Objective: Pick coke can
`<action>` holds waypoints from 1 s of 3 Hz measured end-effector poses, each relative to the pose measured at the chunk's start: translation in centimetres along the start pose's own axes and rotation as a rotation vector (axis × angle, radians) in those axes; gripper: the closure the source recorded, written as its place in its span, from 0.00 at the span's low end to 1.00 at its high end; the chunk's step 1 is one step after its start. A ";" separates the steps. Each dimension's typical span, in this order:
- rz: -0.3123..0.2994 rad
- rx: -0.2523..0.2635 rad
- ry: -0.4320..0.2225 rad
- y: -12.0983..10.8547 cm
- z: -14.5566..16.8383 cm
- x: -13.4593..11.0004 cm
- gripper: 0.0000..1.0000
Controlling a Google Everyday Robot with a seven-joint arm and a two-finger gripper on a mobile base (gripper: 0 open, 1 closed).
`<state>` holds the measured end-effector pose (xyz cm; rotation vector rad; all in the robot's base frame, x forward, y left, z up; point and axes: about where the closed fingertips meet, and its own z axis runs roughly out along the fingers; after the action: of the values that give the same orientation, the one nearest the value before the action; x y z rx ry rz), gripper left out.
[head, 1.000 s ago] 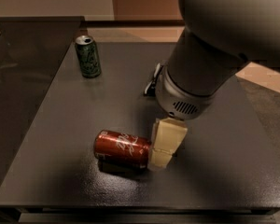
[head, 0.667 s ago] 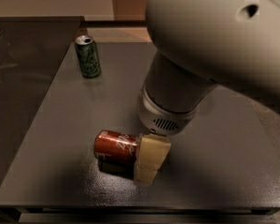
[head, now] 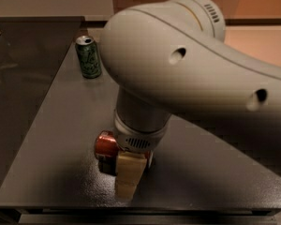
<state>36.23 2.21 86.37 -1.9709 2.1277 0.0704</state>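
The coke can (head: 105, 146) lies on its side near the front edge of the dark table (head: 56, 139). Only its red left end and a sliver of its silver-rimmed right end show; the rest is hidden behind my arm. My gripper (head: 127, 173) is down at the can, right against its near side and low over the table. The large grey-white arm (head: 178, 69) comes in from the upper right and covers the middle of the view.
A green patterned can (head: 89, 56) stands upright at the back left of the table. The table's front edge (head: 131, 210) runs just below the gripper. A second dark glossy surface (head: 18, 69) adjoins on the left.
My arm has swung left and lowered over the coke can, so the gripper now sits at the can and hides most of it. Neither can has moved.
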 end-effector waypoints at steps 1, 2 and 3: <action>-0.002 0.000 -0.002 -0.3 1.5 -0.6 0.17; 0.003 -0.004 -0.019 -1.0 2.6 -0.7 0.39; 0.004 -0.008 -0.039 -1.7 2.4 -0.9 0.64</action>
<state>38.33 3.38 84.42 -1.9540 2.1100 0.1170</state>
